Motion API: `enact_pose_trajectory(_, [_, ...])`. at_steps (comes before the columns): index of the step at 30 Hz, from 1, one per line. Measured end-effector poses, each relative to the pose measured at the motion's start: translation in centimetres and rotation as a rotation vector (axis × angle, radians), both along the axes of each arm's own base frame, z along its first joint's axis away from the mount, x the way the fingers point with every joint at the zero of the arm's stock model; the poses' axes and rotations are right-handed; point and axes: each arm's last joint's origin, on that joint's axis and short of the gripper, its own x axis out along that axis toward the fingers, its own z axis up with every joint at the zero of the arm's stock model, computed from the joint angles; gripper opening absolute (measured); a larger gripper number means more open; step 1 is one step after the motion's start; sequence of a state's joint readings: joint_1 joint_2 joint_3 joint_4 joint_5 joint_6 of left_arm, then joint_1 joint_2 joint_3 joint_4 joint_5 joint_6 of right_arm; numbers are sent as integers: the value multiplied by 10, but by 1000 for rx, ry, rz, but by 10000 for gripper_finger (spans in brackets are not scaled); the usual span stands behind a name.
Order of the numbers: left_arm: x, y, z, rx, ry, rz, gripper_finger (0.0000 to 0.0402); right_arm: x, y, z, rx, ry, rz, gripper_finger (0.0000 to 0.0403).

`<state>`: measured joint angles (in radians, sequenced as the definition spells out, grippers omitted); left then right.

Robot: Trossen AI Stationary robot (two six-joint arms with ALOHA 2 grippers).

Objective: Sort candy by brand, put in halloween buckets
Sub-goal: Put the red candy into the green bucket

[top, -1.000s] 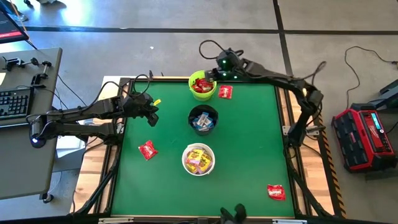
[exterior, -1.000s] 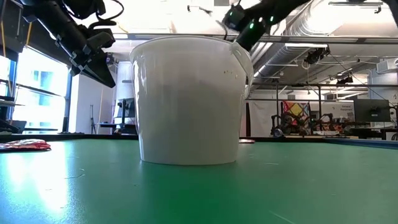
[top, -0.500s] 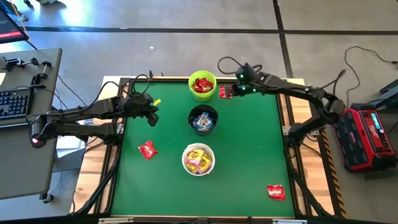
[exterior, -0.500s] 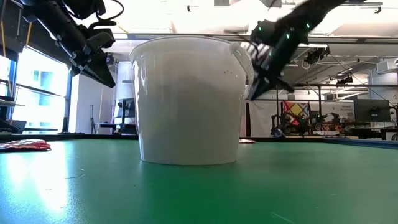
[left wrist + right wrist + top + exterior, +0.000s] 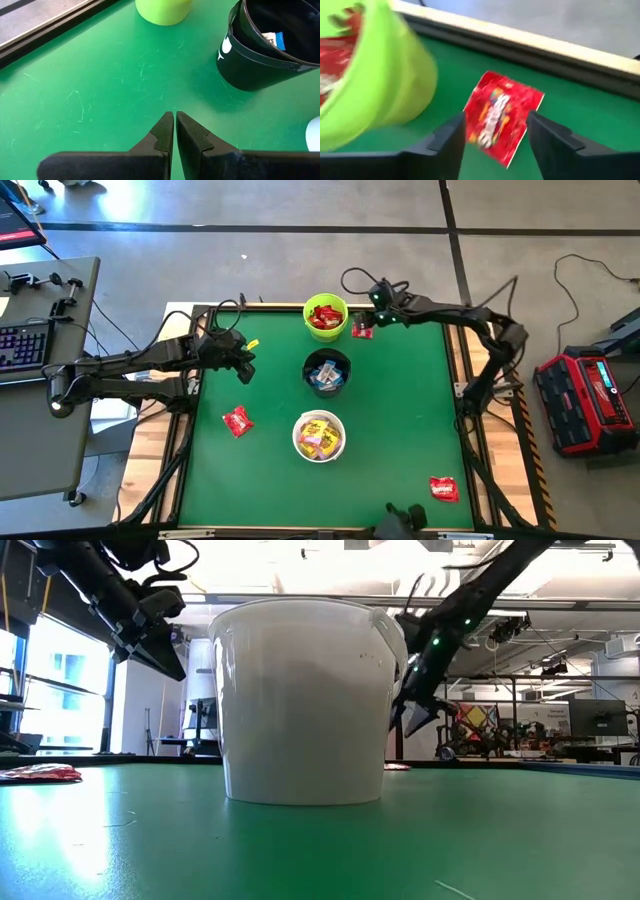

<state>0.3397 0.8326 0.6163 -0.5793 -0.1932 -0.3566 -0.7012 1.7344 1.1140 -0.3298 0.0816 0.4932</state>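
Three buckets stand in a row down the middle of the table: lime green [image 5: 325, 316] at the far end with red candy inside, black [image 5: 327, 371] with blue-and-white candy, and white [image 5: 319, 436] with yellow candy. A red packet [image 5: 502, 116] lies flat on the mat just right of the green bucket [image 5: 375, 85]. My right gripper [image 5: 495, 145] hangs open over it, a finger on either side, clear of the mat in the low view [image 5: 405, 720]. My left gripper [image 5: 174, 122] waits shut above the mat left of the black bucket [image 5: 265, 50].
Two more red packets lie loose on the green mat, one left of the white bucket [image 5: 237, 421] and one near the front right corner [image 5: 444, 489]. A raised frame [image 5: 455, 360] borders the mat. Bare mat stretches along the right side.
My right gripper has come away from above the green bucket and dropped down toward the red packet beside it, tipping further downward on the way. My left arm and the candy have kept still.
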Motion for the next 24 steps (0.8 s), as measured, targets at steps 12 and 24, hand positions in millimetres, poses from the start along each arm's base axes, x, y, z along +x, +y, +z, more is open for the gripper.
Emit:
enact_pose_trajectory(12, [0, 0, 0, -6, -3, 6, 11, 17, -35, -41, 125, 112, -106, 204])
enact_pose_trajectory(24, [0, 0, 0, -11, -7, 13, 11, 21, -41, -59, 163, 150, -110, 118])
